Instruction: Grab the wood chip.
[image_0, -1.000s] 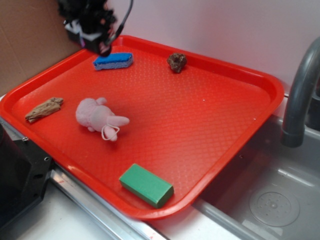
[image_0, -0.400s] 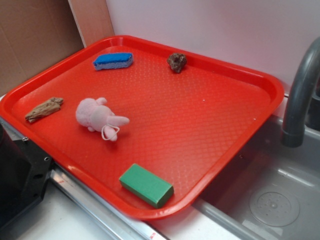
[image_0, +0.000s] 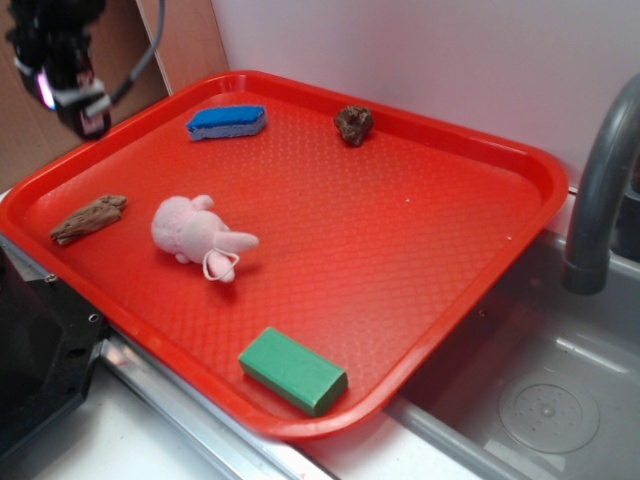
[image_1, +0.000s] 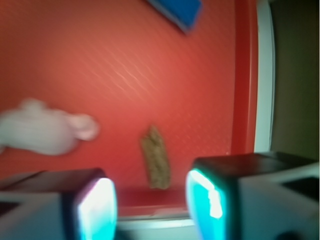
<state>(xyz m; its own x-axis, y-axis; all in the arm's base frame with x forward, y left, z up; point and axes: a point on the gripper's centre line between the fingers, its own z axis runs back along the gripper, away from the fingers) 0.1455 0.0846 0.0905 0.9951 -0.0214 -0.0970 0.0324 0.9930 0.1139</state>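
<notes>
Five small things lie on a big red tray that sits beside a gray sink with a dark faucet. A white wall is behind the tray, and brown cardboard stands at the far left. The wood chip lies flat near the left edge of the tray. Just beside it is a pink stuffed toy. A blue sponge and a dark brown lump are near the back edge, well apart from each other. A green block is near the front edge. My gripper hangs in the air over the back left rim, above the wood chip and not touching anything. My two fingers are spread wide, and nothing is between them. From my wrist camera, the wood chip shows in the gap between my fingers, down on the tray, but the view is blurry.
</notes>
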